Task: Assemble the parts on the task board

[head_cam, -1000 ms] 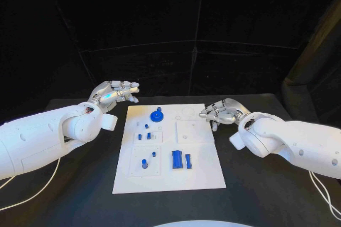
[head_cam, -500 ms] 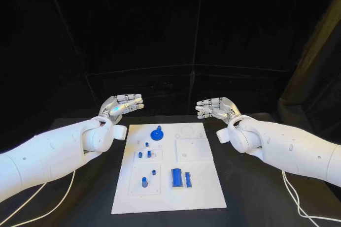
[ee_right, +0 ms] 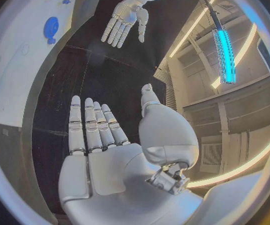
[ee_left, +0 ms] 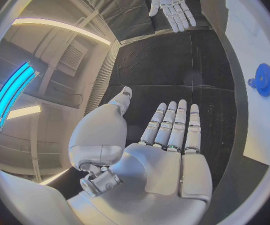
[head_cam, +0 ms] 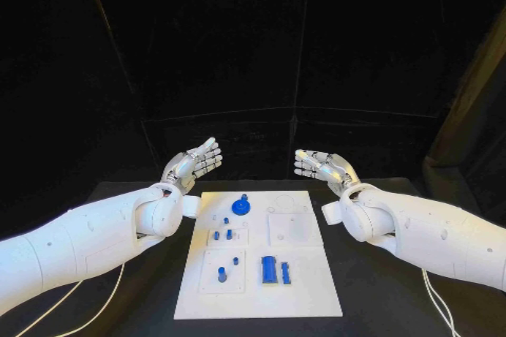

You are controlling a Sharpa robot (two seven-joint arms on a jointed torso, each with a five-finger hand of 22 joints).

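Both hands raised beyond task board (head_cam: 258,293): left hand (head_cam: 193,164), right hand (head_cam: 322,166), fingers released, empty.

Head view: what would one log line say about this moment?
left hand: open, raised beyond board | right hand: open, raised beyond board | task board: untouched | blue gear: at far end

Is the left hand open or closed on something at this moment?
Open. The left hand holds nothing: its fingers lie stretched out and the palm is bare. In the head view it is raised beyond the white board, touching no part.
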